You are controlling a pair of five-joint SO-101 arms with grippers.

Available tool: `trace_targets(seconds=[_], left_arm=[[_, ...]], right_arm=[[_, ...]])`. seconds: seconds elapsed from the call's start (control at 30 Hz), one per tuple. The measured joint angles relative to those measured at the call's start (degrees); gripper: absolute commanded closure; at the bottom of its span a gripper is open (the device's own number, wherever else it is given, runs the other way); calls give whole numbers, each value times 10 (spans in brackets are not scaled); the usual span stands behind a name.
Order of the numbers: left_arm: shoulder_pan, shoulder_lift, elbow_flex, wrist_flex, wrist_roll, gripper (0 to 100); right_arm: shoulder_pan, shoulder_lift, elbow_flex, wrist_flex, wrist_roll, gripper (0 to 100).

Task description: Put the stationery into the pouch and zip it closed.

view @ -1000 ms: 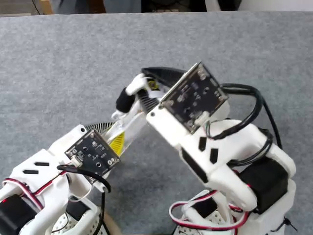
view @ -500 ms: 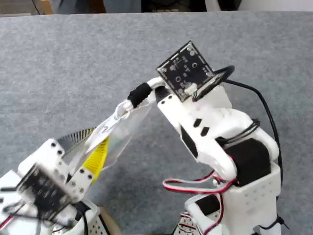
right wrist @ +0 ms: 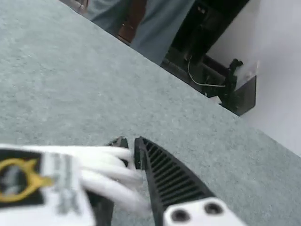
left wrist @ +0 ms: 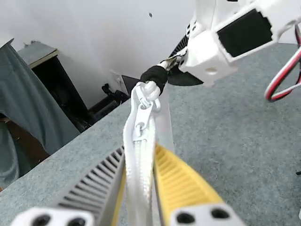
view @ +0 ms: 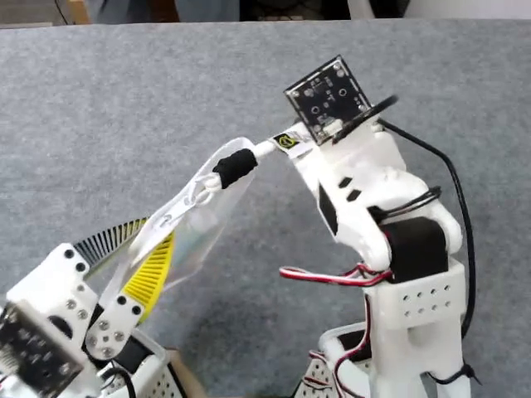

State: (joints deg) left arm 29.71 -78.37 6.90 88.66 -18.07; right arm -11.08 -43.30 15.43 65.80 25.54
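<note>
Bears a small yellow-and-black label (view: 286, 141) at the end of the zipper pull (left wrist: 146, 92); print too small to read. Grips that pull with the right gripper (right wrist: 128, 146), black ribbed fingers (right wrist: 164, 174) pinched together on its white cord. Clamps the other end of the pouch (view: 203, 224) in the left gripper (left wrist: 140, 157), with a yellow finger (left wrist: 181, 181) and a grey-striped finger (left wrist: 96, 181) closed from either side on the white zipper band (left wrist: 136, 197). Hangs stretched between the two arms over the grey table (view: 124, 99). Looks clear and filmy, edged by the white zipper, with a white slider (left wrist: 140, 125) toward the right-arm end and a black sleeve (view: 235, 168) around the pull. Cannot tell what lies inside.
</note>
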Motion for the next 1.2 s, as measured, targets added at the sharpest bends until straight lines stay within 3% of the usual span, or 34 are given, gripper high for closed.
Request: trace_targets(seconds=[0.33, 0.6, 0.8, 0.97, 1.2], left_arm=[[-2, -11, -31, 0, 4, 973], [-4, -11, -32, 0, 4, 973], [-4, -11, -32, 0, 4, 973], [-4, -11, -32, 0, 4, 973], [-4, -11, 2, -1, 4, 973]], right_arm=[[90, 9, 65, -80, 0, 986], [96, 9, 73, -63, 2, 983], [-3, 9, -65, 124, 3, 859], [-100, 8, -204, 260, -4, 875], [-250, 0, -358, 347, -50, 873]])
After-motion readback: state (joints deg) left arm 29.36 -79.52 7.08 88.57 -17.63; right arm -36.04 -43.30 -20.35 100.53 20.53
